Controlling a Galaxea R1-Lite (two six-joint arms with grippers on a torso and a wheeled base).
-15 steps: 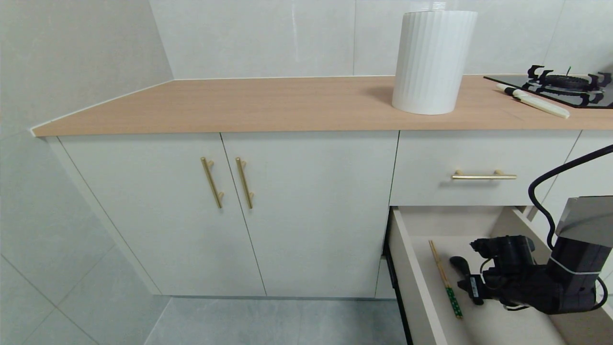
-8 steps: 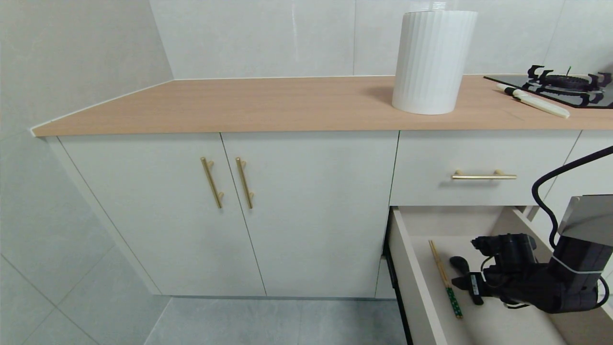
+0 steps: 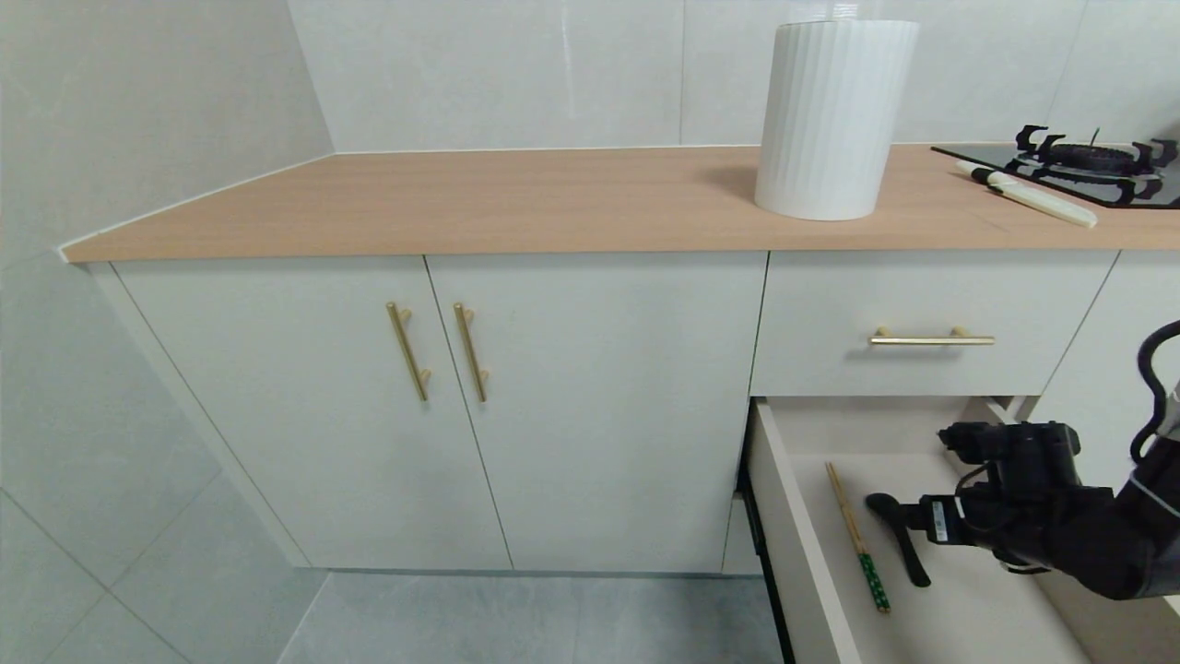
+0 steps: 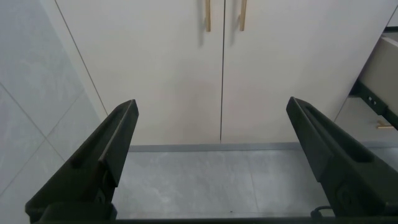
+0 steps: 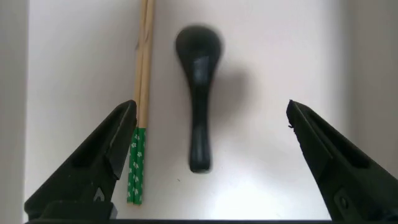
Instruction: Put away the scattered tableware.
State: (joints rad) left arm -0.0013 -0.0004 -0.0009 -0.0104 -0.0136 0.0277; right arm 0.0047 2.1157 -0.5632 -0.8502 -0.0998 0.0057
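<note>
Black spoon [image 3: 899,539] beside chopsticks [image 3: 857,539] in open drawer [image 3: 785,503], right hand [image 3: 931,522] spread above (left hand [image 4: 211,109] spread, facing cabinet doors [image 4: 286,68]).

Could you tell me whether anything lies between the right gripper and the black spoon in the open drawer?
Nothing visible does. The right gripper hangs open over the black spoon in the drawer; the chopsticks lie beside the spoon, apart from it.
</note>
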